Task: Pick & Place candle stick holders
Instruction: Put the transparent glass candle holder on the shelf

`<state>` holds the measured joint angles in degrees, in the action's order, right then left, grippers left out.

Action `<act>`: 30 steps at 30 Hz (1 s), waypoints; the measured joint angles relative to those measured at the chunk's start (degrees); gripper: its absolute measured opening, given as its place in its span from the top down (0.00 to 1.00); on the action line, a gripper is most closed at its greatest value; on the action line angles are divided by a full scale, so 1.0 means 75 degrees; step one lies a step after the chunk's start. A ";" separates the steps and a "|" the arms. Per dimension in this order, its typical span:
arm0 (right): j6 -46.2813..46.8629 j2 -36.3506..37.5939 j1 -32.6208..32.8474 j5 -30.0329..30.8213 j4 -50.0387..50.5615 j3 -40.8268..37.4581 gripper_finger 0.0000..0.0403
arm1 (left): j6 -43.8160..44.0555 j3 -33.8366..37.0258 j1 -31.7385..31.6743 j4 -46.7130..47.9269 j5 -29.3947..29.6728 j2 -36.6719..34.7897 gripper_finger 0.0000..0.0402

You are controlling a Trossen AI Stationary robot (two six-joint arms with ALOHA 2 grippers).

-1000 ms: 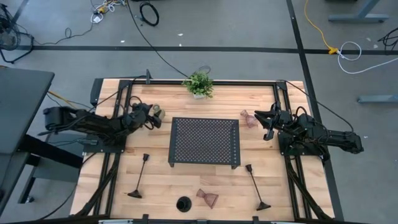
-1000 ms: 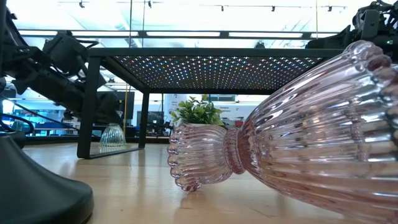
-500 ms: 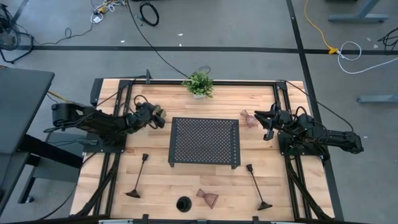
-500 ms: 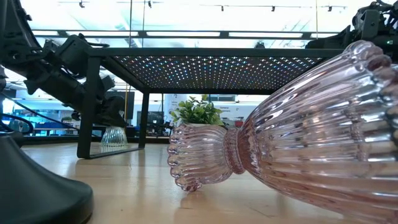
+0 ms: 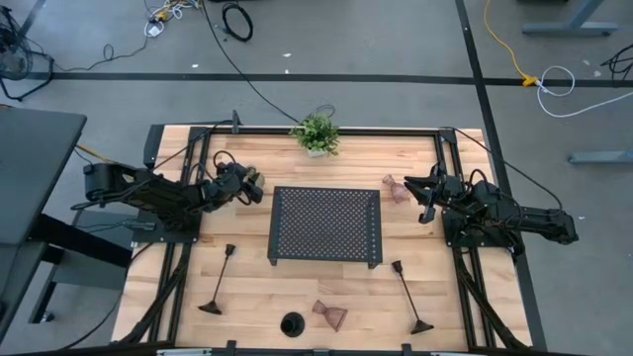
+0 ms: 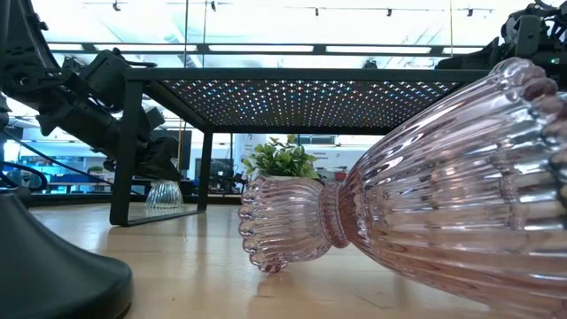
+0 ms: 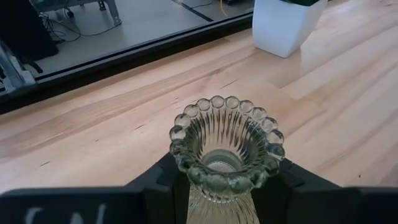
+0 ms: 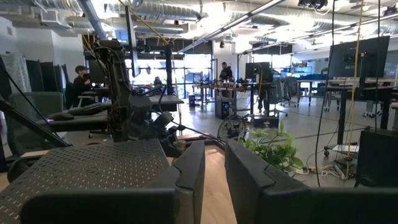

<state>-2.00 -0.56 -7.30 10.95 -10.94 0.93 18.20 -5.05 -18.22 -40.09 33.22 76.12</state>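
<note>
Wooden bench (image 5: pixel 247 267) boards fill the middle of a grey floor, and a black tray (image 5: pixel 325 225) stands in the centre with nothing on it, so the job looks barely started. Two tall black holders (image 5: pixel 218 287) and the squat black holder (image 5: pixel 292 323) wait well away from both arms, near one pink glass holder (image 5: pixel 330 314). Just beside the right pincer (image 5: pixel 427 199), whose fingers stand a little apart and empty, lies another pink holder (image 5: pixel 397 188). Left pincer (image 5: pixel 253 184) is closed around the green glass holder (image 7: pixel 225 149), beside the tray.
</note>
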 joint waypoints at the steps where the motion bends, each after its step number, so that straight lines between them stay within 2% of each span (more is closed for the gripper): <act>1: 0.0000 0.0000 -0.0002 0.0001 0.0000 0.0000 0.84 | -0.0076 0.0002 0.0000 0.0004 -0.0009 -0.0017 0.68; 9: -0.0003 0.0000 -0.0002 0.0007 0.0010 0.0000 0.84 | -0.0143 0.0010 0.0001 0.0101 -0.0266 -0.0229 0.68; 23: 0.0179 0.0000 0.0000 0.0024 0.0231 0.0000 0.84 | -0.0533 0.0025 0.0012 0.0833 -0.0518 -0.1783 0.68; 26: 0.0199 0.0000 -0.0001 0.0024 0.0230 0.0000 0.84 | -0.0576 -0.0023 0.0009 0.1230 -0.0624 -0.2269 0.68; 30: 0.0204 0.0000 0.0001 0.0024 0.0230 0.0003 0.84 | -0.0528 -0.0713 0.0012 0.3003 -0.0806 -0.2895 0.68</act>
<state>-0.47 -0.56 -7.29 11.13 -9.21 0.95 14.24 -10.40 -18.13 -17.57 27.18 54.40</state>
